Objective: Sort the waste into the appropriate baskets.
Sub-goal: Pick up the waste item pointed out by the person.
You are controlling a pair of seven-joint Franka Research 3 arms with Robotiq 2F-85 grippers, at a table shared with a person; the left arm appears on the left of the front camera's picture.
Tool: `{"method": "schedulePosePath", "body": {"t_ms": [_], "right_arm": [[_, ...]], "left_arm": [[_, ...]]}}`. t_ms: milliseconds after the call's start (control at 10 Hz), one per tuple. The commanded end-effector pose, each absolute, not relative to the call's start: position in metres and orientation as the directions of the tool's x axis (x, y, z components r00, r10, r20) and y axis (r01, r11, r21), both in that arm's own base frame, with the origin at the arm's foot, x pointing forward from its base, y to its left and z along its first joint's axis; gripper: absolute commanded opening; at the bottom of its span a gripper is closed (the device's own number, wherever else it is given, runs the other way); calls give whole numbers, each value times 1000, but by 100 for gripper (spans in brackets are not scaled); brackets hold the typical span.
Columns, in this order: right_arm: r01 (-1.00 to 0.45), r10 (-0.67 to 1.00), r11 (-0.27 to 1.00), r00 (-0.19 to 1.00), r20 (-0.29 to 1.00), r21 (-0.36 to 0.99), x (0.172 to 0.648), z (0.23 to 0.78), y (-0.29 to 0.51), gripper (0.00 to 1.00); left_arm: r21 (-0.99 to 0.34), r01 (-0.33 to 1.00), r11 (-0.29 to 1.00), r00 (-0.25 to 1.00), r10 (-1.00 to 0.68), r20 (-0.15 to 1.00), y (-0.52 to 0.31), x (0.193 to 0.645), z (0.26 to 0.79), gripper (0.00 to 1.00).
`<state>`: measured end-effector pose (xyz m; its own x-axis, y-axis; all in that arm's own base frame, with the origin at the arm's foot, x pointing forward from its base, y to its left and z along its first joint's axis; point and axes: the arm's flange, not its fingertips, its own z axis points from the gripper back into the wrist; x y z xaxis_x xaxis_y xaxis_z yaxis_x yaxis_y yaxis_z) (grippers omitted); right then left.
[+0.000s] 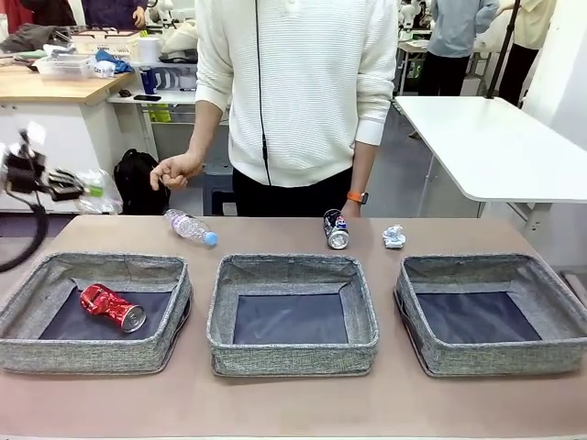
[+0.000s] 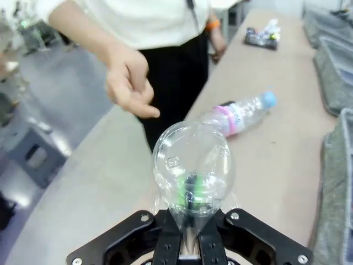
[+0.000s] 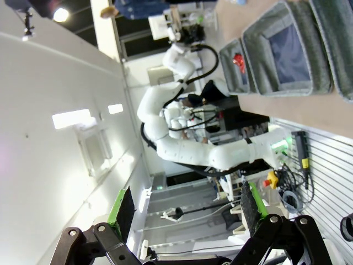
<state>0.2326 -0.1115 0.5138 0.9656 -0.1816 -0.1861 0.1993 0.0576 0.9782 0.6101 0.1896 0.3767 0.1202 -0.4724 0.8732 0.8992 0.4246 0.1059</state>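
Bright, even light is coming down from overhead in the front view, leaving only soft, short shadows beneath the baskets (image 1: 292, 353) on the surface (image 1: 293, 403). The far left edge is smearing with motion blur. In the left wrist view the clear plastic cup (image 2: 193, 165) is catching pale glints, the person's hand (image 2: 128, 83) is going soft, and the far corner is washing out white. In the right wrist view a lamp (image 3: 60, 14) is flaring, and straight lines are bowing toward the edges.

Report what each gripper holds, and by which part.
Left gripper: the clear plastic cup, pinched by its wall at the end nearest the wrist. Right gripper: open, holds nothing.
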Motion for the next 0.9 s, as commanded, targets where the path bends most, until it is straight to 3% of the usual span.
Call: {"method": "schedulePosePath", "body": {"t_ms": [0,100,200,400,500,600,700,800], "right_arm": [[169,-178,43,971,-159,985,235,517,-112,100],[169,-178,43,971,-159,985,235,517,-112,100],[169,-178,43,971,-159,985,235,517,-112,100],[169,-178,43,971,-159,985,235,517,-112,100],[169,-178,43,971,-159,985,235,517,-112,100],[169,-178,43,971,-159,985,235,517,-112,100],[169,-178,43,971,-159,985,235,517,-112,100],[169,-178,43,971,-159,985,235,517,-112,100]], "left_arm": [[-100,874,475,382,-546,746,185,585,465,0],[-130,887,443,420,-657,626,174,577,498,0],[-257,907,334,421,-738,527,160,568,520,0],[-386,866,318,446,-841,307,133,559,526,0],[-432,848,308,443,-858,258,126,552,523,0],[-462,854,239,401,-869,291,122,546,520,0],[-385,850,359,489,-809,327,123,536,525,0],[-385,850,359,489,-809,327,123,536,525,0]]}}
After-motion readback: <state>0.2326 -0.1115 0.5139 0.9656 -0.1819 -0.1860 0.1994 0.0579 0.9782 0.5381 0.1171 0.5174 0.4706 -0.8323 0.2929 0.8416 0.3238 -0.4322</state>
